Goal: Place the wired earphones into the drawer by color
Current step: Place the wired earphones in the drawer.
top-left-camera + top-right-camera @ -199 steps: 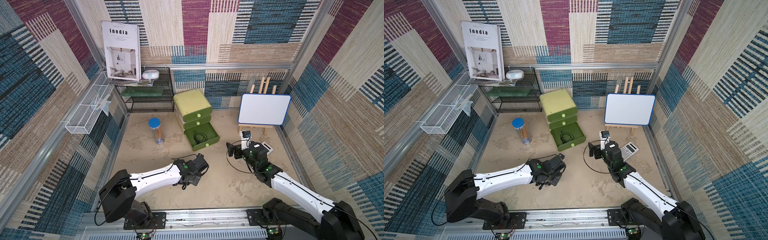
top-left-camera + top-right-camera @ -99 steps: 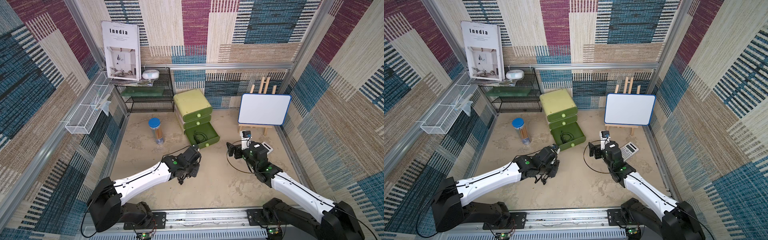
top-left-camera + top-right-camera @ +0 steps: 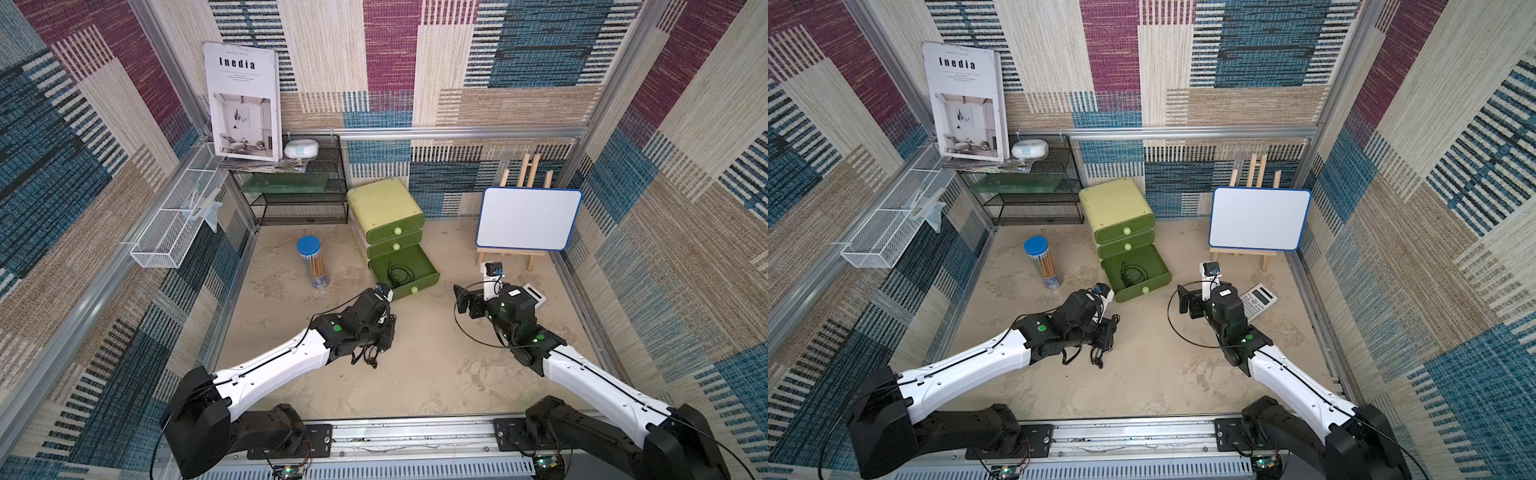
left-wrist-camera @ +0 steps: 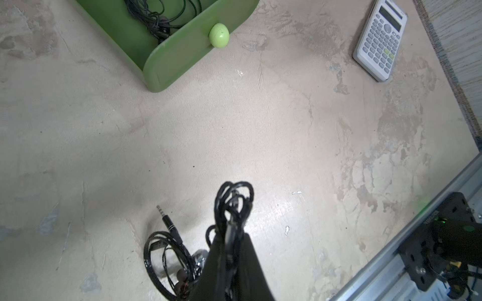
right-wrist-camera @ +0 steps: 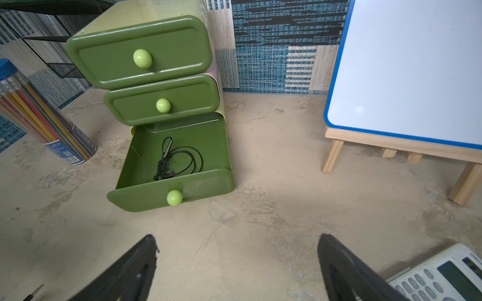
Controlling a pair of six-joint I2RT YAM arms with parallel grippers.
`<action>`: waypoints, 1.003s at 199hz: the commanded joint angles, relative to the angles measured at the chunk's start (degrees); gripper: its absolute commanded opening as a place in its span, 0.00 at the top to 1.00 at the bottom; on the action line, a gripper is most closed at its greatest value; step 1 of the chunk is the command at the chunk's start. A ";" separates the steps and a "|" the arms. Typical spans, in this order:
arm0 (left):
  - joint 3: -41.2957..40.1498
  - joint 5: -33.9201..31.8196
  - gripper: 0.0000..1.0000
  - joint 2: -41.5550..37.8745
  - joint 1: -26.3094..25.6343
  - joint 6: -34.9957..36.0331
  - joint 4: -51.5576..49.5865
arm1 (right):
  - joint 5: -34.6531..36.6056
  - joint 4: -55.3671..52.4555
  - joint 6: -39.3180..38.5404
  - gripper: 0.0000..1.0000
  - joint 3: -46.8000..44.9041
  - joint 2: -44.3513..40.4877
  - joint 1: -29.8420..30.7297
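My left gripper (image 4: 229,250) is shut on a bundle of black wired earphones (image 4: 234,203). One loop with the jack plug (image 4: 168,224) hangs down beside the fingers, close to the sandy tabletop. In both top views the left gripper (image 3: 384,336) (image 3: 1108,336) sits just in front of the green cabinet's open bottom drawer (image 3: 419,286) (image 3: 1154,282). Another black set of earphones (image 5: 177,161) (image 3: 399,274) lies inside that drawer (image 5: 146,198). The two upper drawers (image 5: 161,104) are closed. My right gripper (image 5: 237,250) (image 3: 467,301) is open and empty, to the right of the drawer.
A calculator (image 3: 536,295) (image 4: 380,39) lies beside the right arm. A whiteboard on a wooden easel (image 3: 528,218) stands at the back right. A pencil tube with a blue lid (image 3: 312,262) stands left of the cabinet, and a black wire shelf (image 3: 299,195) at the back left.
The left arm has swung at the shoulder and carried the black earphones a little closer to the open drawer. The right arm has not moved.
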 commanded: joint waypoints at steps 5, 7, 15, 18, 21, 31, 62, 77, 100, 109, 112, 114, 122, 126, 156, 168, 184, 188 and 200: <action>-0.55 -1.92 1.00 -1.21 0.78 -1.20 1.92 | 0.34 1.45 -0.19 0.00 -0.01 -0.12 -0.01; -0.65 -2.18 1.00 -1.38 0.86 -1.31 1.86 | 0.34 1.40 -0.19 0.00 0.01 -0.12 0.06; -0.74 -3.69 1.00 -2.16 1.04 -1.70 1.27 | 0.34 1.45 -0.20 0.00 0.01 -0.21 0.00; -0.74 -4.31 1.00 -2.38 1.11 -1.80 0.98 | 0.34 1.45 -0.19 0.00 0.01 -0.21 0.00; -0.76 -4.98 1.00 -2.70 1.15 -1.87 0.62 | 0.34 1.45 -0.19 0.00 0.01 -0.13 -0.02; -0.75 -7.20 1.00 -3.73 1.33 -2.06 -0.70 | 0.34 1.45 -0.12 0.00 -0.01 -0.12 -0.03; -1.55 -11.29 1.00 -7.12 2.14 -2.19 -2.68 | 0.17 1.45 -0.06 0.00 0.01 -0.12 0.00; -2.20 -11.81 1.00 -8.42 2.62 -2.45 -2.85 | 0.23 1.45 -0.12 0.00 0.01 -0.12 0.00; -3.05 -11.38 1.00 -9.55 2.99 -2.50 -2.36 | 0.25 1.45 -0.10 0.00 0.01 -0.12 0.03; -3.10 -10.84 1.00 -9.56 3.07 -2.38 -2.21 | 0.25 1.45 -0.10 0.00 -0.03 -0.12 -0.02; -3.11 -10.70 1.00 -9.58 3.09 -2.30 -2.11 | 0.25 1.45 -0.11 0.00 0.00 -0.12 0.01; -3.11 -10.55 1.00 -9.61 3.09 -2.27 -2.05 | 0.25 1.45 -0.10 0.00 0.01 -0.12 -0.03; -3.16 -10.16 1.00 -9.48 3.09 -2.19 -1.85 | 0.25 1.45 -0.07 0.00 0.01 -0.05 0.02; -3.20 -9.91 1.00 -9.39 3.09 -2.13 -1.84 | 0.23 1.43 -0.12 0.00 0.01 -0.04 0.02; -2.96 -9.50 1.00 -8.98 3.09 -1.88 -1.27 | 0.16 1.45 -0.06 0.00 0.01 -0.04 0.00; -2.86 -9.29 1.00 -8.86 3.09 -1.63 -0.88 | 0.25 1.45 -0.04 0.00 0.01 -0.04 0.01; -2.42 -9.33 1.00 -8.55 3.13 -1.22 -0.72 | 0.17 1.45 -0.11 0.00 0.01 -0.04 -0.01; -2.31 -9.32 1.00 -8.46 3.16 -1.18 -0.65 | 0.16 1.45 -0.06 0.00 0.01 -0.04 0.03; -1.76 -9.49 1.00 -8.04 3.18 -0.97 -0.28 | 0.15 1.45 0.01 0.00 0.01 -0.04 0.03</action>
